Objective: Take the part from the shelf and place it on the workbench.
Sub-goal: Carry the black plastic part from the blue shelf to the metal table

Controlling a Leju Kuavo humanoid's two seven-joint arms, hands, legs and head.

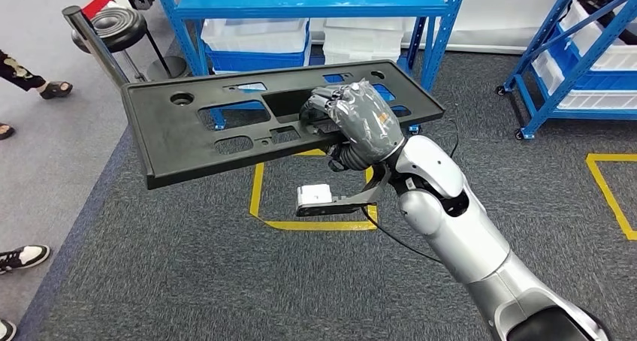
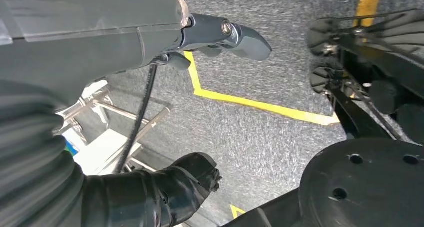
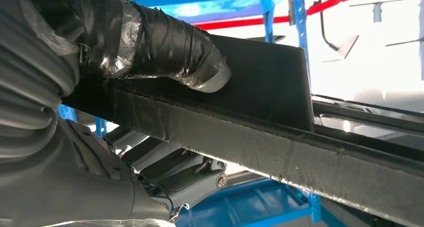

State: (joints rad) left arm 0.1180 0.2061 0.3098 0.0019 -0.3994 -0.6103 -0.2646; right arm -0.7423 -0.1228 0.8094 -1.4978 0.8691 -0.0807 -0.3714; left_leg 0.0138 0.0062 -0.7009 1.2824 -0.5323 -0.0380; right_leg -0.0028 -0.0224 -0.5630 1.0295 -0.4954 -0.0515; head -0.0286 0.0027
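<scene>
The right hand [image 1: 359, 123] clamps its fingers over the near edge of the long black part [image 1: 188, 134], holding it aloft, nearly level, above grey carpet [image 1: 188, 281] in front of a blue shelf [image 1: 315, 3], while the left hand [image 2: 150, 42] hangs over the carpet, fingers apart, holding nothing.

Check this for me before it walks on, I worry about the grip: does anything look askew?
The black panel hangs tilted, its left end lower. The right hand grips it near its middle, so the panel sticks out about equally on both sides. Nothing looks broken.
</scene>
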